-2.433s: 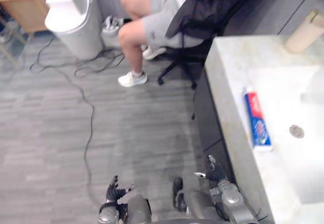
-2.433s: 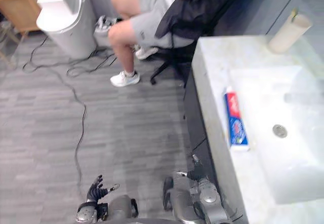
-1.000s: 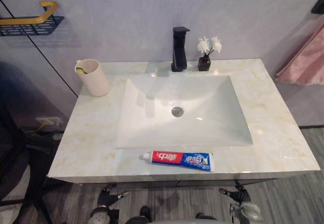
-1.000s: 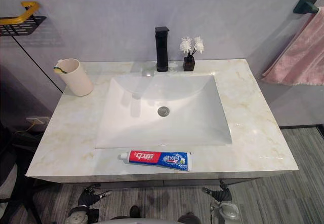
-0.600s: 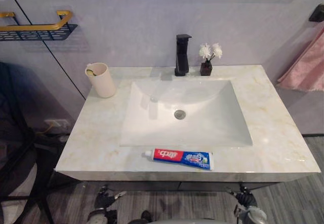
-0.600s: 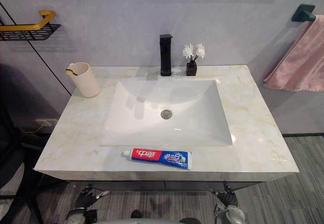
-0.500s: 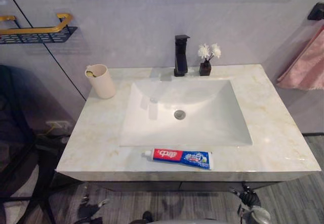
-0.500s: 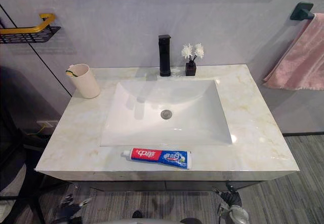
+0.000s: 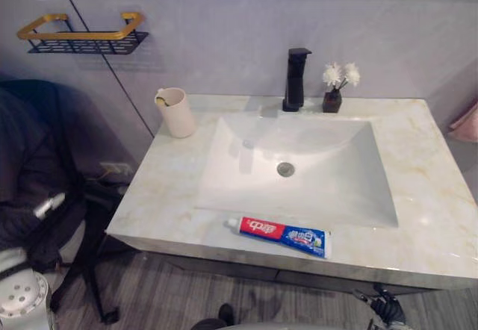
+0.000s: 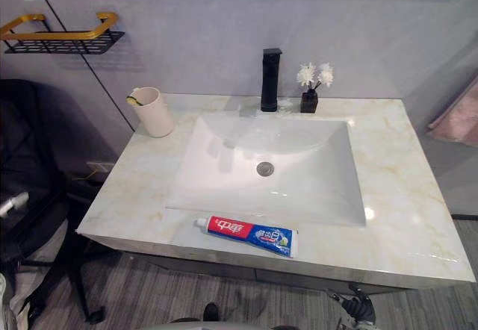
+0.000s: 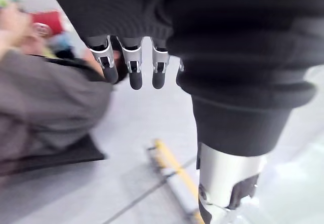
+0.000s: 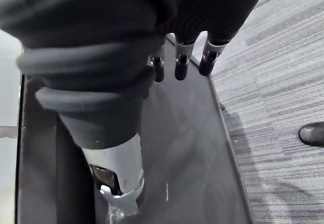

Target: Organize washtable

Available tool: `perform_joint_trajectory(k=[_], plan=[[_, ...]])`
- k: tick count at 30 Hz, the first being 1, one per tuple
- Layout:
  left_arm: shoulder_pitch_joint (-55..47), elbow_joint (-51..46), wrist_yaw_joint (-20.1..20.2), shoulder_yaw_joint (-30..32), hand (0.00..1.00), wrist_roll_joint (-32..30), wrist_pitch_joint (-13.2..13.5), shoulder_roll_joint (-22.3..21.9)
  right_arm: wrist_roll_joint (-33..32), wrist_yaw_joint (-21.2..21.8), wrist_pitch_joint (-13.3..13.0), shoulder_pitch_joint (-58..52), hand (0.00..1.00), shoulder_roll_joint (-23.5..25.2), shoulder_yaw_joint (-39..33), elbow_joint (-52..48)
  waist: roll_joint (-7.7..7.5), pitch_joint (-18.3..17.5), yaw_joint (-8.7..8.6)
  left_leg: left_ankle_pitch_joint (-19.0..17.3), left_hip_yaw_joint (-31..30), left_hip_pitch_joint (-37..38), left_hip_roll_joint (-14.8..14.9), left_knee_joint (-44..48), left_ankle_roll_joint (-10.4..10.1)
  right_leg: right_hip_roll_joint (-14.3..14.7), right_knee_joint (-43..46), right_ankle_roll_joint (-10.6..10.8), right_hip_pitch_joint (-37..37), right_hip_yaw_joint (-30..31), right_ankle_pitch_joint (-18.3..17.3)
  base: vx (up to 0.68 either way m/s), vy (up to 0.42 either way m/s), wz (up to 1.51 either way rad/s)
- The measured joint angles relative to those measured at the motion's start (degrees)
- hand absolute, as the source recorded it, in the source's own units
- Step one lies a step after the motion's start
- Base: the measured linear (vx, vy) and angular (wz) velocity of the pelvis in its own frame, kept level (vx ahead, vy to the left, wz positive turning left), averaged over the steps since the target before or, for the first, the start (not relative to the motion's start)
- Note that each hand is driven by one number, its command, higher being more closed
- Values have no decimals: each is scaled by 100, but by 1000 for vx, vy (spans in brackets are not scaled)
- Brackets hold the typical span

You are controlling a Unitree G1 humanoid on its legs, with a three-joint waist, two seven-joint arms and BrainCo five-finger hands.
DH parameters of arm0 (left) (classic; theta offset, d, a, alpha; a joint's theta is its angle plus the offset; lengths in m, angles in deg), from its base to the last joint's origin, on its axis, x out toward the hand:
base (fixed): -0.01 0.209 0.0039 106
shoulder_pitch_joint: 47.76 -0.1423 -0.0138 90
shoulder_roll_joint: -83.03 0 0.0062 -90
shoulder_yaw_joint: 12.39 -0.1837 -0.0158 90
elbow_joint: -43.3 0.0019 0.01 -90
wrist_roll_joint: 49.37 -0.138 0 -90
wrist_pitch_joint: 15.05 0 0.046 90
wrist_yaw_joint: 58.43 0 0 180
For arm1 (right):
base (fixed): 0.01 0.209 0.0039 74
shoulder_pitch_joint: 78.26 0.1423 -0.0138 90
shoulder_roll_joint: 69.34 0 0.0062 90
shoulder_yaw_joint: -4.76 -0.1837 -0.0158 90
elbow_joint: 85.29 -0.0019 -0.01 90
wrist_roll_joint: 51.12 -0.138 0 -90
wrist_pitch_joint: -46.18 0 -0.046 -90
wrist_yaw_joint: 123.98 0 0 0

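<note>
My left hand (image 11: 134, 74) is raised and my right hand (image 12: 180, 67) hangs loose, both empty; I judge the work is just begun. The toothpaste tube (image 10: 250, 237) lies ahead and left of my right hand.

Print stands on the toothpaste tube (image 9: 284, 236) lying along the front edge of the countertop (image 9: 160, 195) before me: white characters on its red half, smaller lettering on its blue half. I can make out the brand name on the red half, 中华 (Zhonghua).

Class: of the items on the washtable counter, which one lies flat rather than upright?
The red-and-blue toothpaste tube by the front edge; the cup, black faucet and flower vase all stand upright.
</note>
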Motion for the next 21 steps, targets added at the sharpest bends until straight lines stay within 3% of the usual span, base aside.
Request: perform_joint_trajectory(k=[2,6,8,9,12,21], plan=[[115,-744,-20,-506,0,-126,132,2,0,0,-3,-14,0,-3,2,-1,68,-21,-16,23,-37,-3,-5,0,10,-4,39,-1,2,-38,0,-39,-23,12],[416,-1708,169,-2497,0,-718,371,152,7,108,-12,63,0,13,197,-2,109,-42,-187,102,-106,-28,-20,0,21,-14,83,-3,-4,-84,-2,-74,-13,8],[548,-1732,345,-3260,0,-930,391,387,13,146,-21,98,0,14,352,-1,113,-39,-275,127,-111,-28,-14,0,20,-12,109,-4,-15,-80,-3,-90,-12,0],[699,-1695,534,-3961,0,-1141,396,598,31,164,-37,122,0,12,518,24,80,-10,-326,130,-102,-28,-2,-9,18,-8,128,2,-27,-68,-11,-76,-10,-1],[953,-1357,901,-5057,0,-1533,477,817,73,254,-37,205,0,26,813,117,88,-6,-336,147,-81,-29,47,-38,-5,26,153,2,-54,-36,-10,-91,-22,-3],[958,-349,1595,-5946,0,-2091,470,930,175,262,-39,385,0,3,955,317,11,-30,-342,173,92,-66,176,-4,-47,147,130,-33,-190,149,14,-11,-29,-10]])
